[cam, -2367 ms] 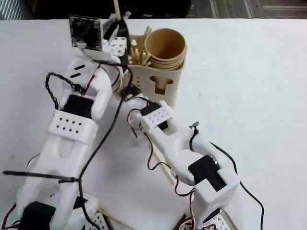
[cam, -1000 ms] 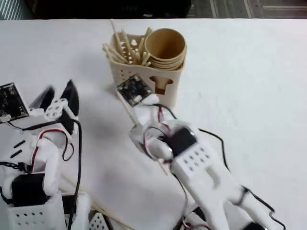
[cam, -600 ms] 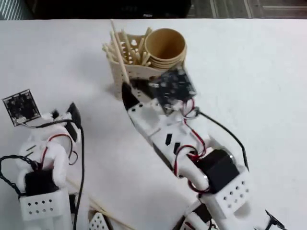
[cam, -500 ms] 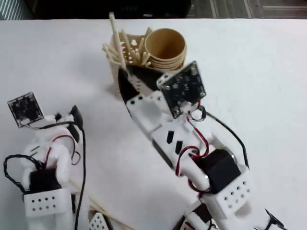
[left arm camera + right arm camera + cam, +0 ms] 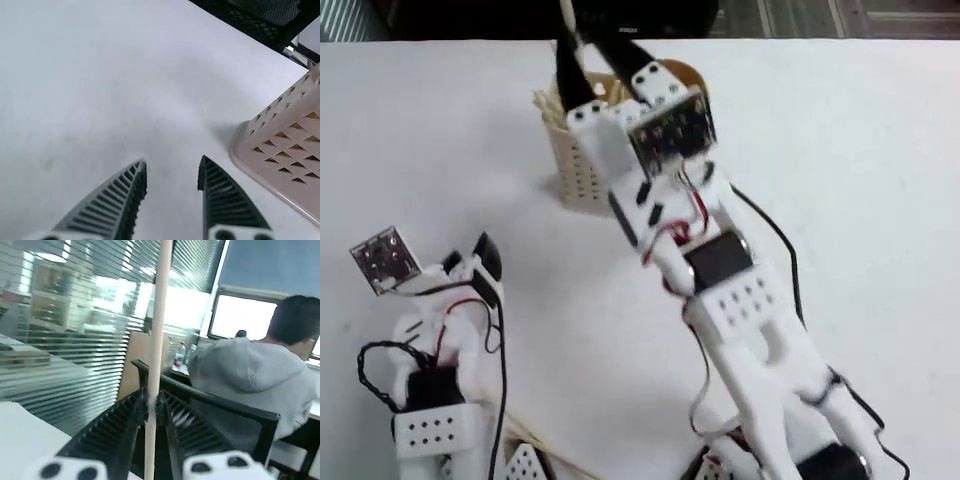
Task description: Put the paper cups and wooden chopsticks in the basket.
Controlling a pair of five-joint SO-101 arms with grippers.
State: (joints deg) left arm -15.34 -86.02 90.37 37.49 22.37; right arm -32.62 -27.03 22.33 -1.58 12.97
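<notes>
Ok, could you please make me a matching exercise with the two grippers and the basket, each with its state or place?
Things:
1. left gripper
2. right gripper
3. basket

States or places:
a. shut on a chopstick
b. open and empty
c. stands on the table

Pairs: 1-b, 2-a, 3-c.

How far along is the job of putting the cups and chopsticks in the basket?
Done: several chopsticks stand in the basket. In hand: the right gripper is shut on one held chopstick above the basket. Left: dropping it in, plus a loose chopstick lying on the table by the arm bases.
</notes>
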